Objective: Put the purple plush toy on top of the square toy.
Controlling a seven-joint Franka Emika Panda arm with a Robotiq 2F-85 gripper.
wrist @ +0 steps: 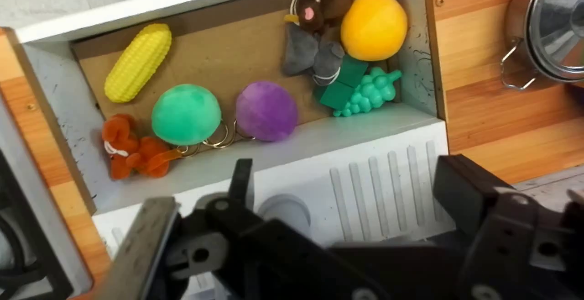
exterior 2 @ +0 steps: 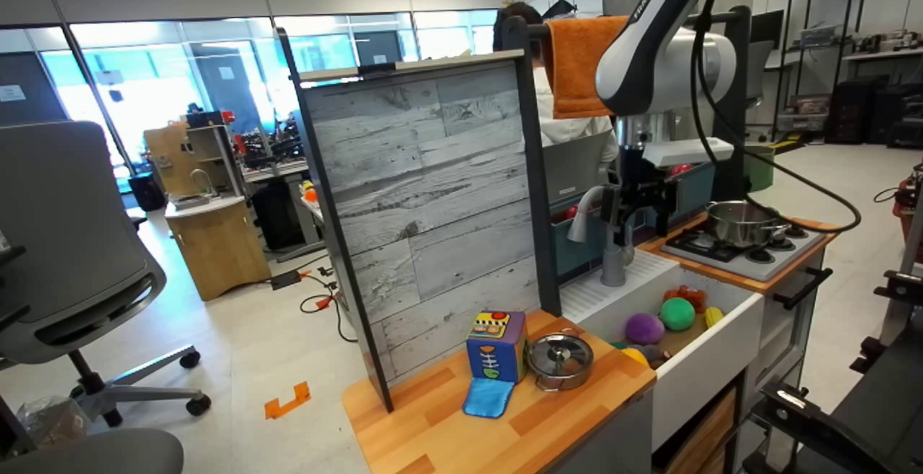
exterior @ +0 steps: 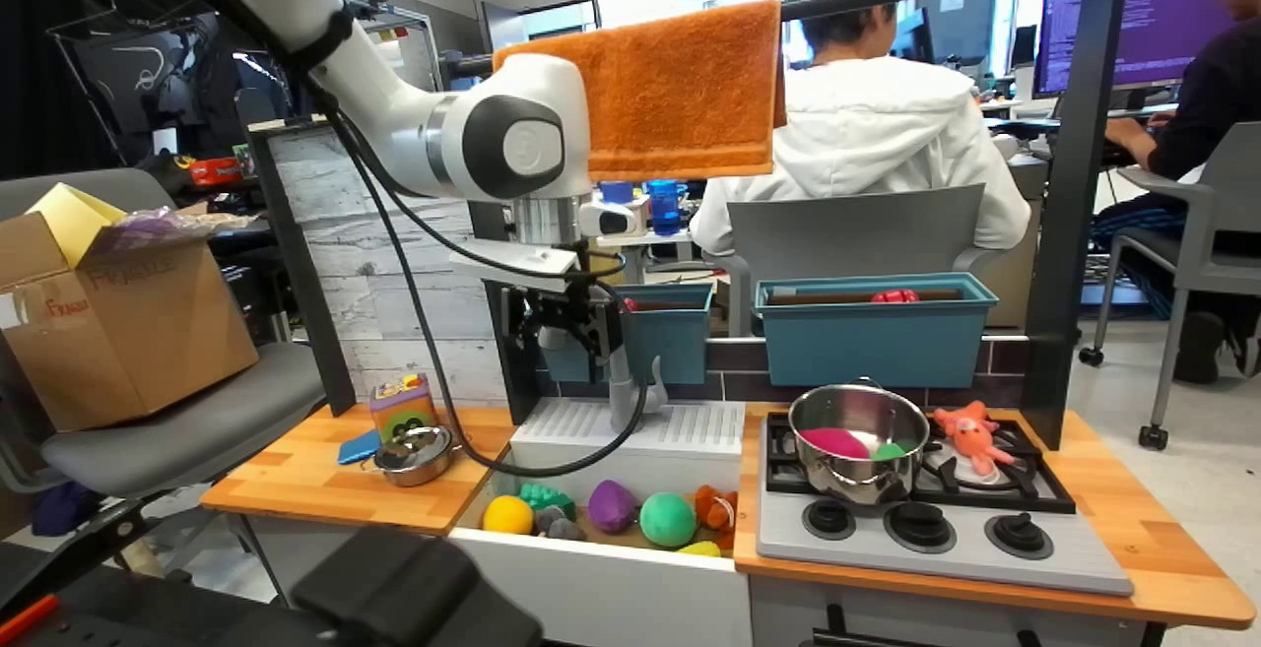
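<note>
Well below fingers [wrist: 463, 195]: purple toy [wrist: 267, 111]

Through the cameras I'm seeing the purple plush toy [wrist: 267, 111] lying in the white drawer [exterior: 601, 583], a rounded, mottled lump resting near the far wall [wrist: 346, 131] — in an exterior view it's sitting just left of the green ball [exterior: 668, 519]. On the wooden counter [exterior 2: 425, 420] left of the drawer, the square toy [exterior 2: 497, 348] is standing upright, showing me blue and purple sides and a bright patterned top — a blue flap [exterior 2: 488, 397] is lying at its foot.
</note>
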